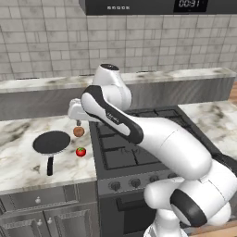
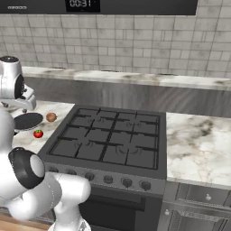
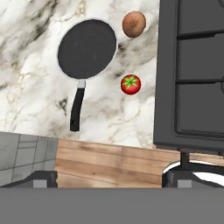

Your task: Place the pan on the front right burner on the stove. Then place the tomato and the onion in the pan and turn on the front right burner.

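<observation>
While the white arm reaches out to the left over the marble counter (image 1: 18,134), its gripper (image 3: 109,177) hangs above the countertop with the fingers (image 3: 43,178) spread wide apart and nothing between them. Below it the pan (image 3: 86,49) lies flat on the counter, left of the stove (image 2: 108,140), its long black handle (image 3: 77,108) pointing toward the counter's front edge. The onion (image 3: 134,24) sits just beside the pan's rim on the side toward the stove, not touching it. The tomato (image 3: 131,84) rests nearer the front edge, between the pan handle and the stove's side, apart from both. The front right burner (image 2: 135,155) carries only its bare black grate. A row of round knobs (image 2: 108,179) lines the stove front.
</observation>
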